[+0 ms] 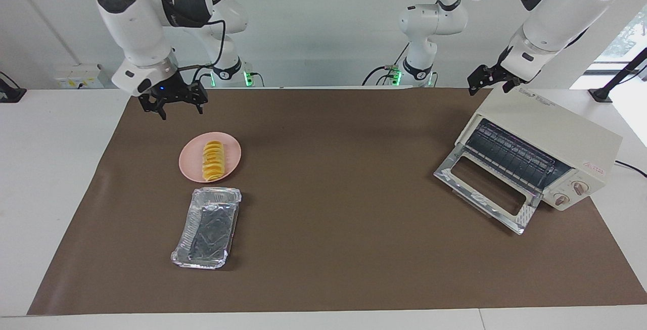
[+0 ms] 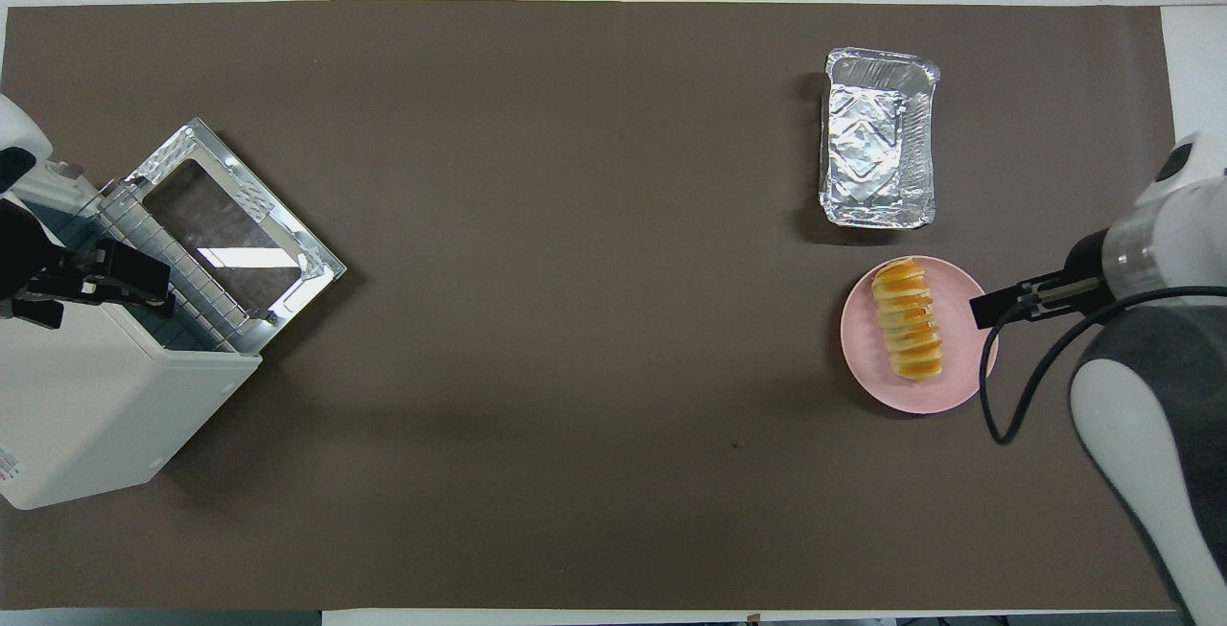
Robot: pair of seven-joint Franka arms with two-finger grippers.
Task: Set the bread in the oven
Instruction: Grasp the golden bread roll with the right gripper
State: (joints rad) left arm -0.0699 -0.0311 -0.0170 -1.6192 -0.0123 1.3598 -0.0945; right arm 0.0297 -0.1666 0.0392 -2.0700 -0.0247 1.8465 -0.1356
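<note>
The bread, a ridged yellow-orange loaf, lies on a round pink plate toward the right arm's end of the table; it also shows in the overhead view. My right gripper is open and empty in the air, and in the overhead view it is over the plate's rim, apart from the bread. The cream-white oven stands at the left arm's end with its glass door dropped open and the wire rack showing. My left gripper waits, open, over the oven's top.
A crinkled silver foil tray lies empty just farther from the robots than the plate, also in the overhead view. A brown mat covers the table between plate and oven.
</note>
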